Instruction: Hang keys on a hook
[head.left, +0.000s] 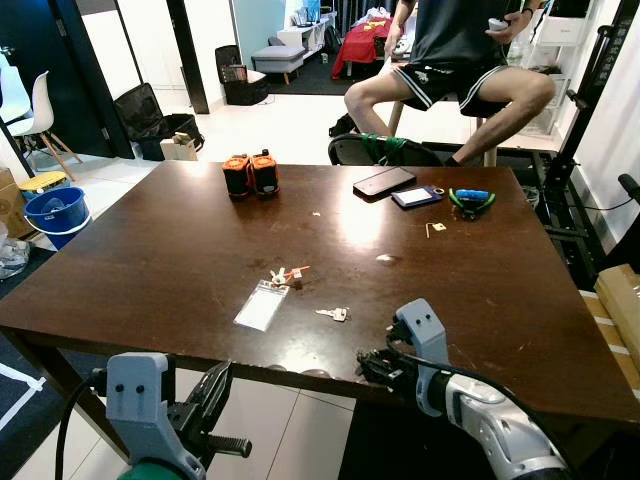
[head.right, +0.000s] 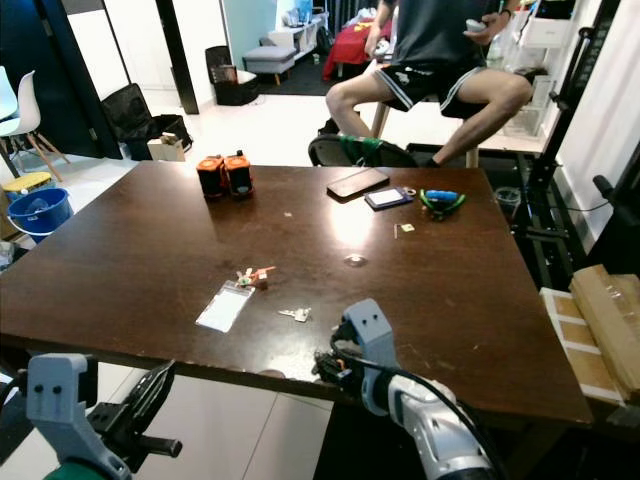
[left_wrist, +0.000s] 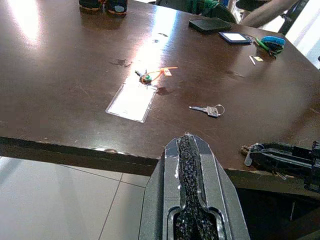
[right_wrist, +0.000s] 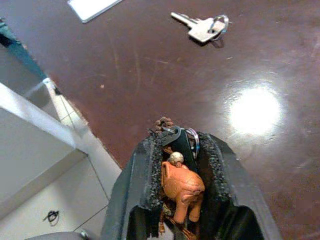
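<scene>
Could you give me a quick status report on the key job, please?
Right gripper shut on keyring with orange charm, at table near edge. Left gripper shut, empty, beyond edge. Loose key lying on table. Hook unseen.

At the top of the head views, we lose the seated person (head.left: 455, 60) above the chest, cut by the frame edge. At the lower right, our right gripper (head.left: 375, 365) sits at the table's near edge (head.left: 300, 375); there its fingertips are too small and dark to separate. In the right wrist view the key bunch (right_wrist: 181, 185), with its orange charm, lies half buried between the black pads (right_wrist: 212, 165), its lower part cut off at the bottom edge. At the upper right of the tabletop, the small pale scraps (head.left: 435, 228) are too tiny for us to identify.
</scene>
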